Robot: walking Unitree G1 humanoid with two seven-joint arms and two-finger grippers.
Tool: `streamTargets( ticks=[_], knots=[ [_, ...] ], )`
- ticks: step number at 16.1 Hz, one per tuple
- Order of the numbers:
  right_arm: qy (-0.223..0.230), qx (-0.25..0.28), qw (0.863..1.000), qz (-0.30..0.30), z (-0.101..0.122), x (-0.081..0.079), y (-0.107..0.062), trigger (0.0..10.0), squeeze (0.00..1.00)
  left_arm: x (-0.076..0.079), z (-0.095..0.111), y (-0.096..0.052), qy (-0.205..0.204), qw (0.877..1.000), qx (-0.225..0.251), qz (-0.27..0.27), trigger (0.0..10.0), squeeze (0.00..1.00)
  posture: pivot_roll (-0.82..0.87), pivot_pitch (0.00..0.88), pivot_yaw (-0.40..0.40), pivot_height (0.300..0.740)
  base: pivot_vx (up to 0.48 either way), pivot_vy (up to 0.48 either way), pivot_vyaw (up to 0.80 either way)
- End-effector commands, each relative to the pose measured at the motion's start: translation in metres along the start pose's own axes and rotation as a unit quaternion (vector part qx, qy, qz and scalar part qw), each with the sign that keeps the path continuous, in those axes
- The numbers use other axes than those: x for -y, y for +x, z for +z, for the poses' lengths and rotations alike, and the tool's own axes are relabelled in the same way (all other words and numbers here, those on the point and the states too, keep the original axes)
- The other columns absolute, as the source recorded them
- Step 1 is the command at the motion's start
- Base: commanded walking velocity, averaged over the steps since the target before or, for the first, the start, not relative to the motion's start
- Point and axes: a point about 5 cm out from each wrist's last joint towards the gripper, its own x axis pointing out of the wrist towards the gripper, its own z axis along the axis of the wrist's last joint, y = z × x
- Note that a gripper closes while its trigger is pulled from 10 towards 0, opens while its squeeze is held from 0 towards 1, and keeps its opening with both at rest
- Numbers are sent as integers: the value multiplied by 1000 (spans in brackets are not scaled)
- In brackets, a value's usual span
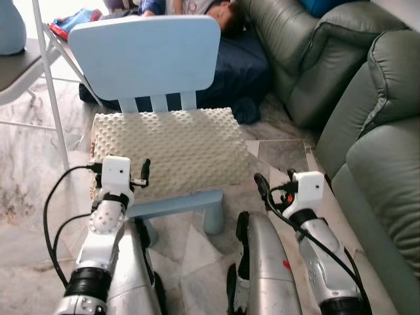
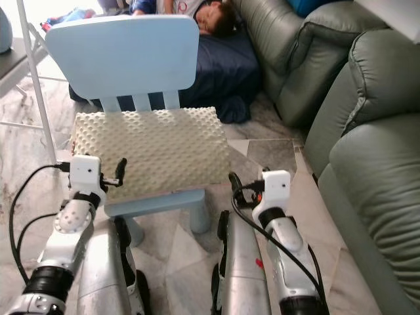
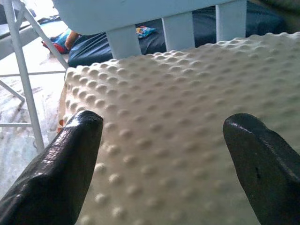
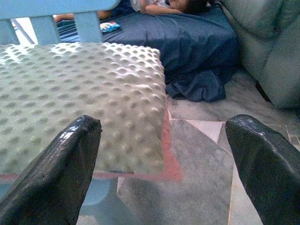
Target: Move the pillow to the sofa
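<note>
A cream foam pillow [image 1: 172,146] with a dimpled surface lies flat on the seat of a small light-blue chair [image 1: 146,56]. My left gripper [image 3: 164,124] is open at the pillow's near left corner, its fingers spread just over the foam. My right gripper [image 4: 163,124] is open beside the pillow's near right corner, over the floor by the chair's front leg. The grey-green leather sofa [image 1: 384,131] stands along the right, close to my right arm.
A person [image 1: 223,14] lies on a dark blue mat [image 1: 239,72] behind the chair, against the sofa's far end. White metal legs of a folding chair [image 1: 51,92] rise at the left. Marble floor [image 1: 282,154] lies between the chair and the sofa.
</note>
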Motion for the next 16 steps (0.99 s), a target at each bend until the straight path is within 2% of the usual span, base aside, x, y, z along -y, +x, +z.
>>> streamTargets(
  ticks=[1,4,6,8,9,11,12,16],
  knots=[
    [7,-6,1000,9,-1,-2,1,10000,0,-6,-1,0,7,1000,-5,7,10000,0,-64,210,-31,488,0,0,0],
    [20,-10,999,41,4,-11,15,10000,0,-20,6,8,27,1000,0,7,10000,0,-50,292,-50,488,0,0,0],
    [30,-19,995,88,8,-24,28,10000,0,-23,9,14,42,999,5,6,10000,0,-38,331,-72,488,0,0,0],
    [26,-8,995,98,19,-28,41,10000,0,-28,8,20,36,999,-4,14,10000,0,-30,361,-85,483,0,0,0],
    [25,3,995,98,27,-28,51,10000,0,-32,15,27,39,999,0,16,10000,0,-24,382,-85,473,0,0,0],
    [27,9,995,96,33,-27,59,10000,0,-32,24,34,36,999,10,15,10000,0,-18,389,-83,473,0,0,0],
    [22,19,995,90,40,-25,67,10000,0,-32,38,42,27,999,28,25,10000,0,-18,396,-83,473,0,0,0],
    [7,38,996,83,53,-18,78,10000,0,-38,62,53,20,995,68,68,10000,0,-24,419,-92,473,0,0,0]
  ],
)
